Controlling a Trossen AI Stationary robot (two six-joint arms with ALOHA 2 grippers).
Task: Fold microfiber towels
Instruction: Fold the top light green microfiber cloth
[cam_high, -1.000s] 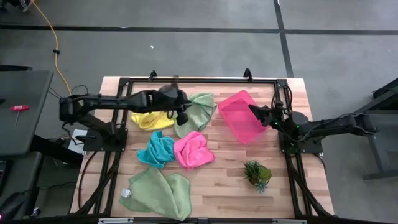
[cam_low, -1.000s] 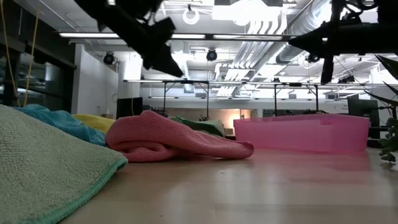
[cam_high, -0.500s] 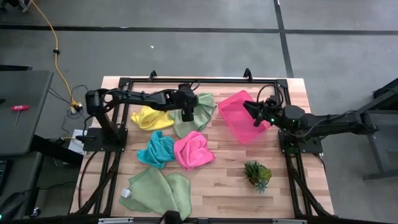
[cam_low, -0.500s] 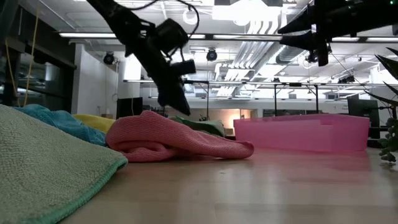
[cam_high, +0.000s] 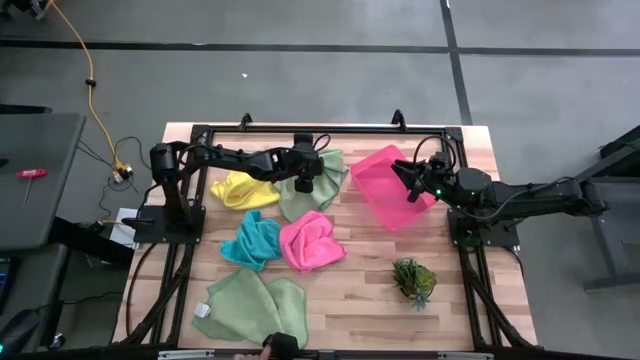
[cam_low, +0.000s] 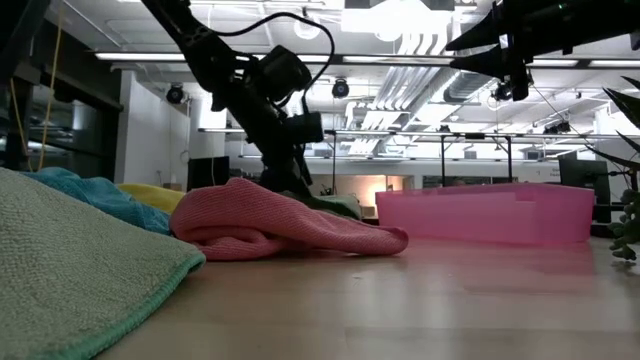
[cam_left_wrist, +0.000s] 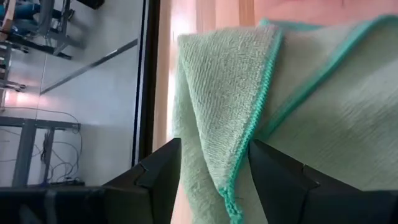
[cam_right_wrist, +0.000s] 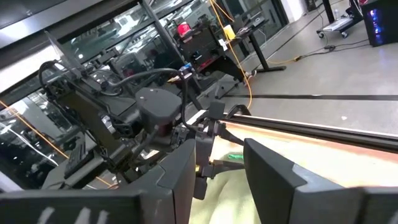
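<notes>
Towels: five on the table (cam_high: 360, 290), two pale green (cam_high: 312, 182) (cam_high: 250, 308), one yellow (cam_high: 240, 190), teal (cam_high: 250, 241), pink (cam_high: 312, 242). Left claw (cam_high: 305, 186) spread over a green edge in its wrist view; right claw (cam_high: 400, 172) spread above the tray (cam_high: 385, 190).

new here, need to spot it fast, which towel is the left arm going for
Start at the pink tray near the table's far edge. Just beside it lies a pale green towel, with the left gripper on it. Its twin lies alone at the near edge.

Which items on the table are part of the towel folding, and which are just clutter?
Job: pale green towel under the open left gripper, yellow towel, teal towel, pink towel, second green towel.
Clutter: pink tray, small plant.
</notes>
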